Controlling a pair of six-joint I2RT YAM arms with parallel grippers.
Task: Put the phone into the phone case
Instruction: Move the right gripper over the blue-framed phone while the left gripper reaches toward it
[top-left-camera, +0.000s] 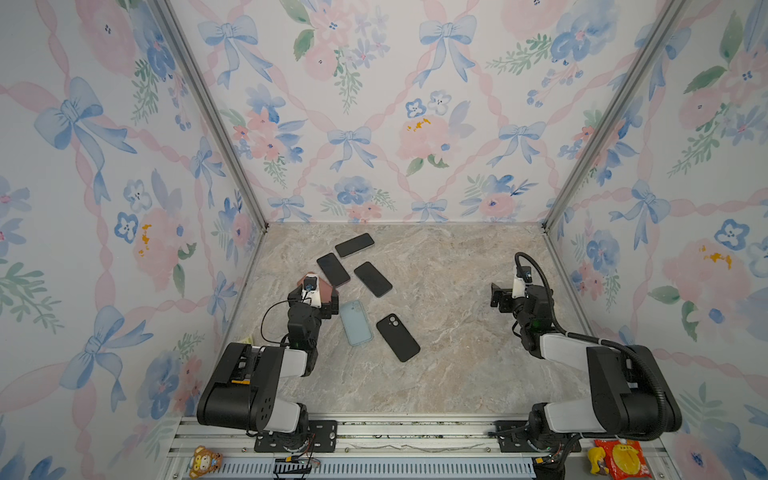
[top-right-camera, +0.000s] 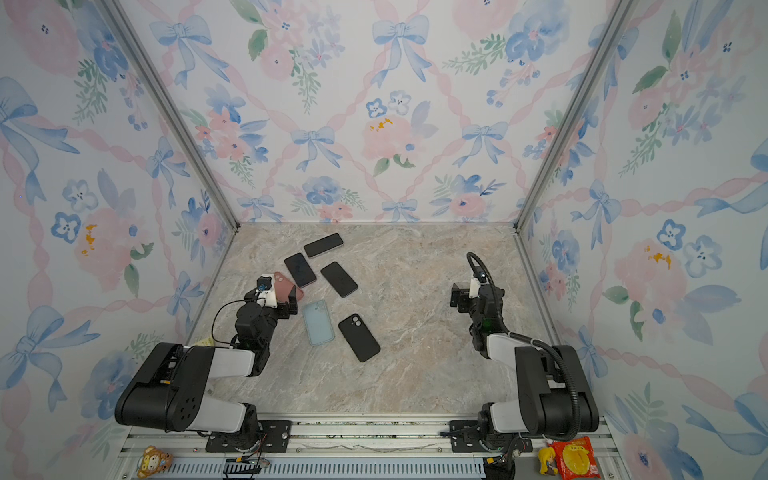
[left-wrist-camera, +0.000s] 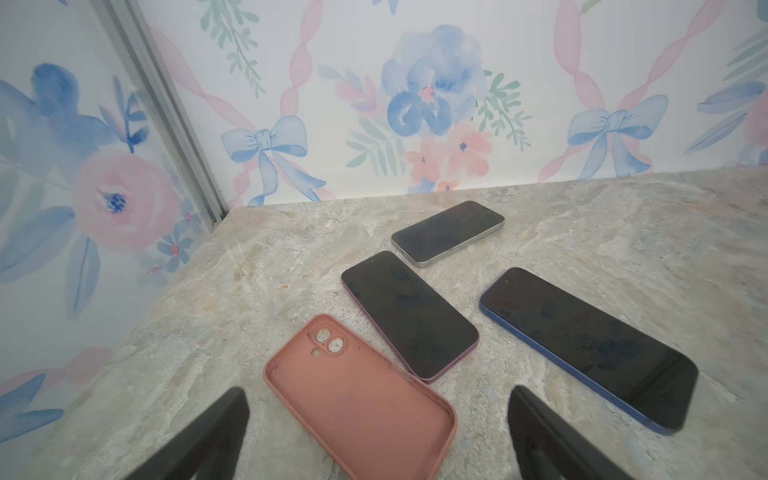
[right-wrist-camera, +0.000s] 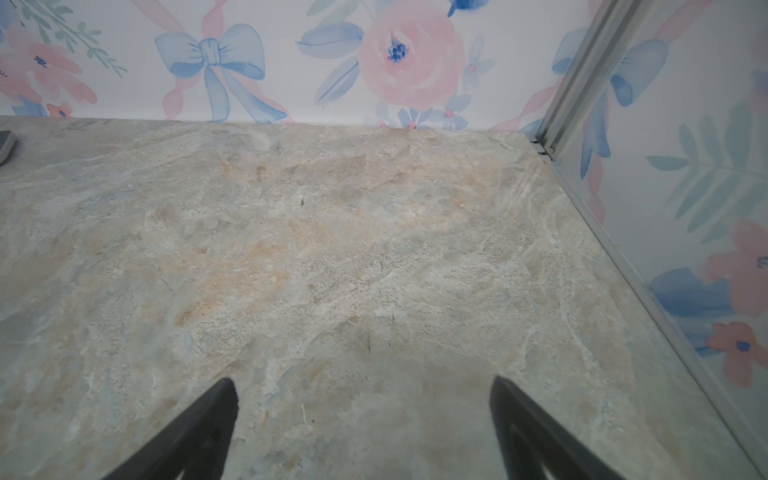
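Left hand (left-wrist-camera: 378, 395), fingers spread wide and holding nothing, hovers above a pink phone case (left-wrist-camera: 357, 399) that lies open side up on the marbled surface (left-wrist-camera: 249, 291). Just beside the case lies a purple-edged phone (left-wrist-camera: 409, 316), screen up. Right hand (right-wrist-camera: 363, 386), also spread and empty, hangs over bare surface, well apart. The phone looks stiff, slick and flat, so its long side edges likely give the surest hold. The case looks soft and bendy.
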